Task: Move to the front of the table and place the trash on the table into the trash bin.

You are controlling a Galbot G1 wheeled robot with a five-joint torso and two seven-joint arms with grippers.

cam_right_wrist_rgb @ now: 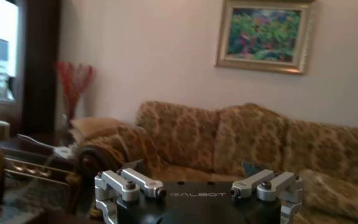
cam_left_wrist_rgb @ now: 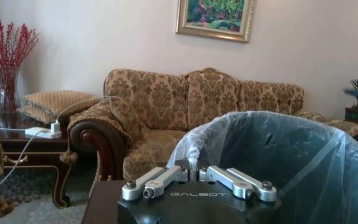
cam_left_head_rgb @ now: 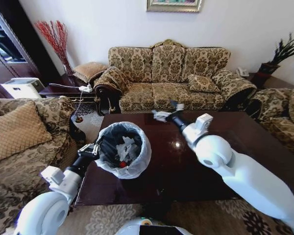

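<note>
While the left end effector [cam_left_head_rgb: 99,147] clamps the trash bin [cam_left_head_rgb: 137,166] at the table [cam_left_head_rgb: 264,132] edge, the right end effector [cam_left_head_rgb: 167,111] hovers open.

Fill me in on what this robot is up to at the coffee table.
It is clearing trash off the table. The left gripper grips the rim of the trash bin, holding it tilted over the table's left end; paper wads and something red already lie inside. The right gripper reaches over the table's far edge near the sofa, jaws spread wide with nothing at their tips; the gripper is empty.
</note>
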